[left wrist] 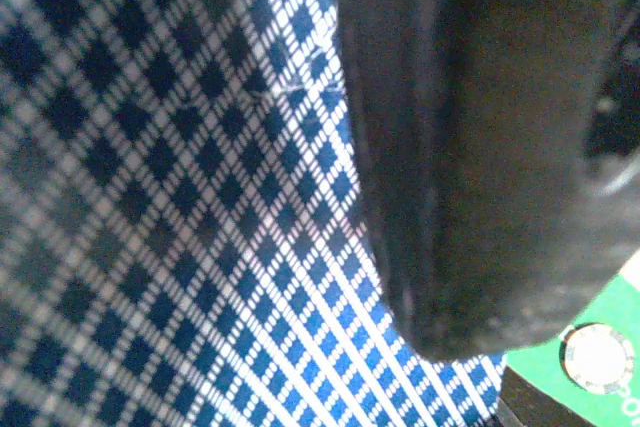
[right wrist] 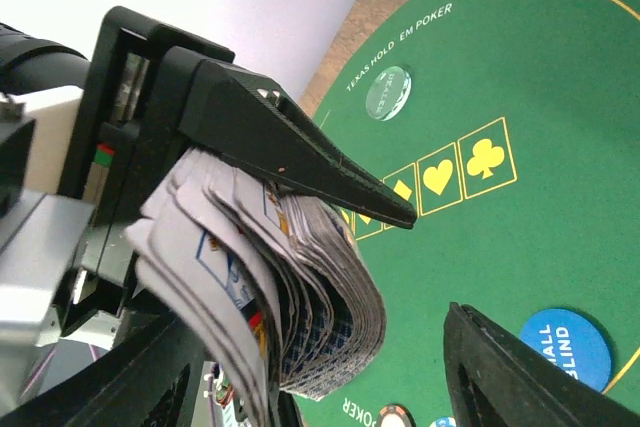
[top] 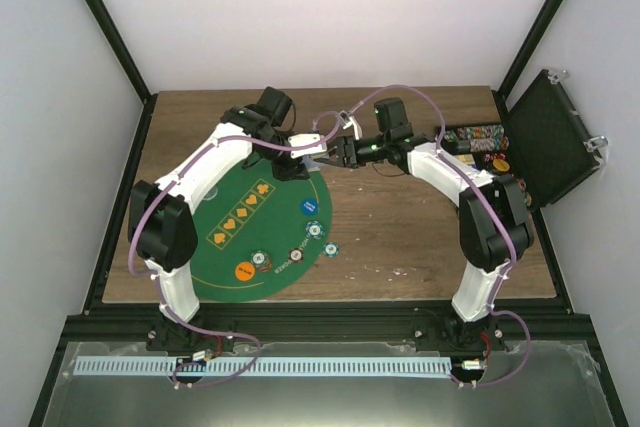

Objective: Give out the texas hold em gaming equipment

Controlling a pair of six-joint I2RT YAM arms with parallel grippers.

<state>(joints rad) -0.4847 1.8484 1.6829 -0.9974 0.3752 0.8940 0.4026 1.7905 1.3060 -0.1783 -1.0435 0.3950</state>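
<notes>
From above, the left tool (top: 300,157) and right tool (top: 337,154) meet nose to nose over the far edge of the felt mat (top: 230,247). Loose chips (top: 310,207) lie on the mat's near half.

The left wrist view is filled by the patterned back of the deck (left wrist: 180,197), pressed against a dark finger.

In the right wrist view, the left tool pinches the deck (badly splayed) above the mat. The right tool's jaws are spread on either side of the deck's lower edge.

The risk is that an uneven pinch lets cards slide out, or that the right tool drags out a clump.
</notes>
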